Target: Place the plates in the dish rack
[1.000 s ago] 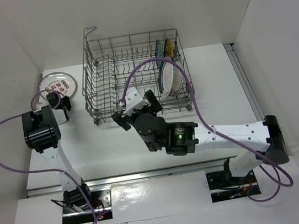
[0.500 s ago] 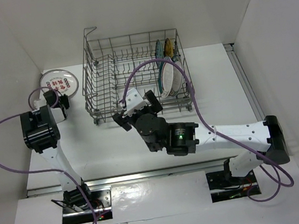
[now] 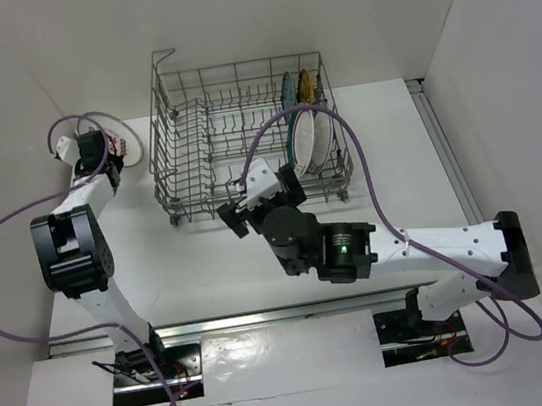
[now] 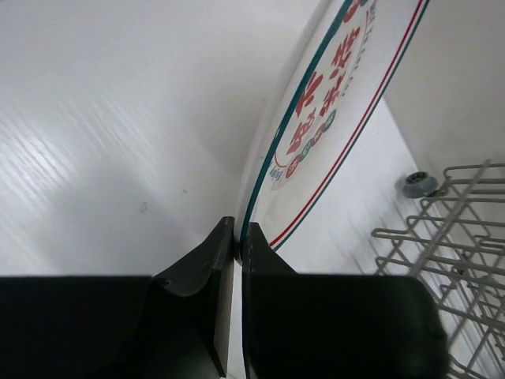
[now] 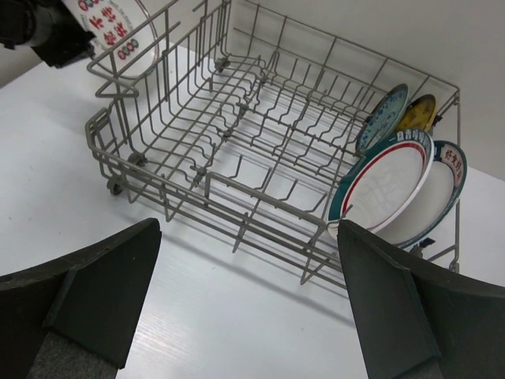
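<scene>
Four plates noted racked, upright between tines, right end of dish rack (image 3: 225, 129): teal-blue patterned plate (image 5: 381, 117), yellow plate (image 5: 416, 112), teal-rimmed plate (image 5: 387, 189), blue-lettered plate (image 5: 442, 189). Fifth, red-marked plate (image 4: 331, 118), seen upper left of overhead frame, outside rack, tilted on edge, with rim pinched between closed jaws of left gripper (image 4: 237, 237). Right gripper (image 5: 246, 237) spread wide, nothing held. Judged: four of five done; carry and slotting of last plate outstanding.
</scene>
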You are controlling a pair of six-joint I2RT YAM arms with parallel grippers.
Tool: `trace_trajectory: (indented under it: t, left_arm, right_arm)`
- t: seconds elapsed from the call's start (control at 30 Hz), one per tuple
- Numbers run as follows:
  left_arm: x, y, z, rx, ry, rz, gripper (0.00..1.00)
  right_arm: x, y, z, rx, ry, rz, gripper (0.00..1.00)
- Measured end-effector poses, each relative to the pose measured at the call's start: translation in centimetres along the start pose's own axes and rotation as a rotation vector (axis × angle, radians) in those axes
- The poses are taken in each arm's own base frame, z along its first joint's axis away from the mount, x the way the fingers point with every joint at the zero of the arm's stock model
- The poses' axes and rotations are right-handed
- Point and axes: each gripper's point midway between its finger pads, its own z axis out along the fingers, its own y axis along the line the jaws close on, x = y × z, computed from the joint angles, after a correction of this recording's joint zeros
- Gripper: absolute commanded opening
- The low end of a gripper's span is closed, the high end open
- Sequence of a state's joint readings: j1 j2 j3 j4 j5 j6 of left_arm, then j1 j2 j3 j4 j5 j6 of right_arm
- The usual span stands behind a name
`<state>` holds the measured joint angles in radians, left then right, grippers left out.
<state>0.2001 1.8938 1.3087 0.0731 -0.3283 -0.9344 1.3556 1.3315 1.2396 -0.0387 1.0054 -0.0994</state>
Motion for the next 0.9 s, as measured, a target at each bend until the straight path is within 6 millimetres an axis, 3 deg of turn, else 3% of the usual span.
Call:
trace_trajectory:
  t: [0.13, 0.27, 0.4, 0.5, 0.6, 0.7, 0.8, 0.9]
  left_arm:
    - [-4.9, -2.0, -4.7, 0.040, -0.100, 0.067, 0.00]
    - [-10.9, -5.1, -11.4, 0.137, -0.218, 0.076, 0.00]
    - [-16.0, -8.0, -21.0, 0.317, -0.315, 0.076, 0.00]
    - [-17.8, -9.7, -29.3, 0.512, -0.344, 0.090, 0.00]
    - [-17.7, -10.9, -37.8, 0.747, -0.348, 0.127, 0.00]
    - [-15.7, -11.0, -43.7, 0.950, -0.313, 0.191, 0.00]
    - [-12.2, -10.3, -46.3, 1.099, -0.224, 0.242, 0.00]
    - [-7.9, -9.1, -45.6, 1.154, -0.060, 0.275, 0.00]
  right_arm:
    - [-0.8, -1.1, -0.7, 0.004, -0.017, 0.042, 1.00]
    - [-1.0, -1.8, -0.9, 0.014, -0.022, 0.049, 1.00]
    - [-1.2, -2.8, 0.1, 0.024, -0.026, 0.049, 1.00]
    - [-2.6, -4.5, 2.2, 0.008, -0.050, 0.087, 1.00]
    - [-5.9, -6.2, 4.2, -0.061, -0.127, 0.153, 1.00]
    - [-10.6, -7.6, 4.4, -0.127, -0.242, 0.213, 1.00]
    - [-14.5, -7.6, 2.5, -0.221, -0.348, 0.250, 1.00]
    - [-18.1, -7.8, 0.1, -0.305, -0.433, 0.282, 1.00]
